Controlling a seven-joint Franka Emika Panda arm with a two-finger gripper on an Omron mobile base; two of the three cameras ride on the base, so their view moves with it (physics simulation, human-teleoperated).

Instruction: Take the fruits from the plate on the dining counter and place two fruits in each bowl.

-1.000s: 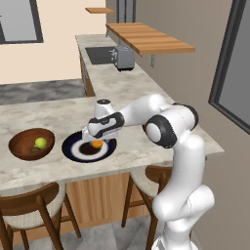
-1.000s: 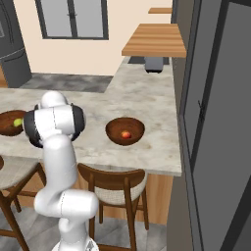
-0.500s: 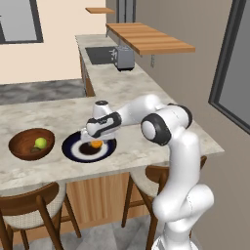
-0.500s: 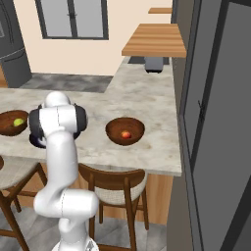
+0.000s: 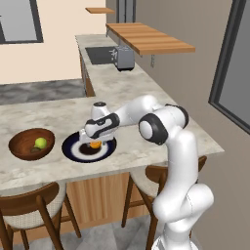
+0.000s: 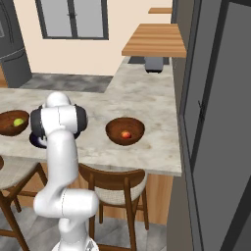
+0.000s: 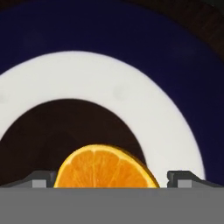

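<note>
Orange fruit [image 7: 105, 168] sits on the navy plate [image 5: 73, 149] at the near edge of the counter [image 5: 146, 102], with the gripper [image 5: 93, 142] lowered over it, jaws spread wide, one fingertip on each side and, as far as the close view tells, not touching it. Left of the plate, one wooden bowl [image 5: 19, 145] holds a yellow-green fruit [image 5: 41, 142]. To the right, the second bowl [image 6: 113, 128] holds a red fruit [image 6: 126, 134].
</note>
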